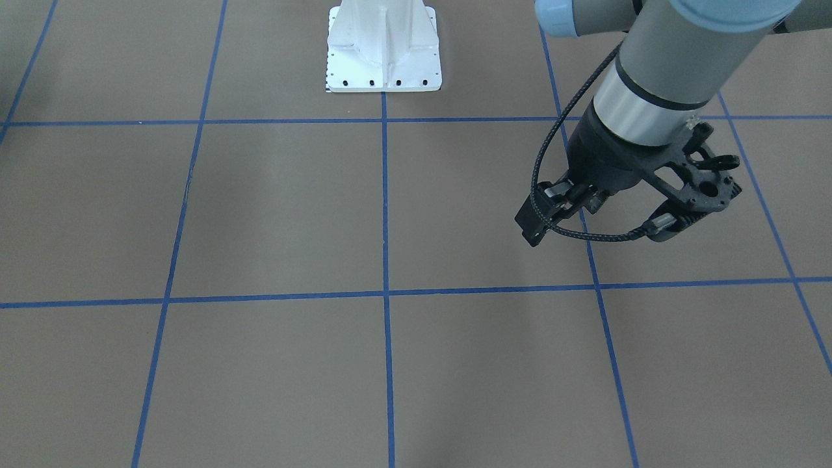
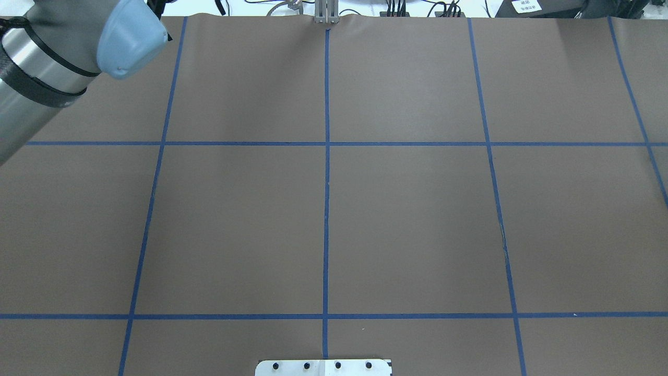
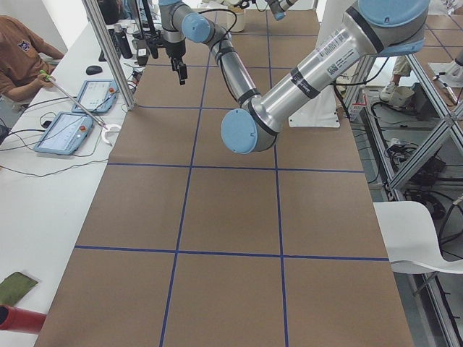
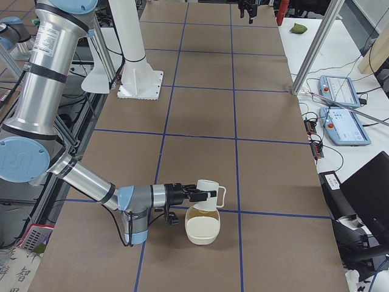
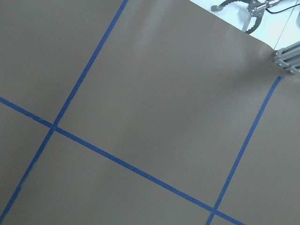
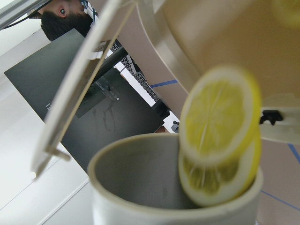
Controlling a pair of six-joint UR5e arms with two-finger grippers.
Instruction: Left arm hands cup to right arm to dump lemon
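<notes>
My right gripper (image 4: 193, 194) shows only in the exterior right view, gripping the white cup. The white cup (image 4: 208, 190) sits at its fingertips, tipped over a cream bowl (image 4: 202, 230). In the right wrist view the cup's rim (image 6: 140, 154) fills the bottom, and a bright yellow lemon slice (image 6: 220, 145) stands at its mouth. My left gripper (image 1: 562, 218), with its holed black bracket, hangs open and empty above the bare mat at the far end of the table. It is small in the exterior right view (image 4: 246, 12).
The white robot base (image 1: 383, 49) stands at the table's middle edge. Two tablets (image 4: 340, 109) and cables lie on the white side bench. A metal frame post (image 4: 316, 55) rises beside them. A person (image 3: 18, 54) sits at that bench.
</notes>
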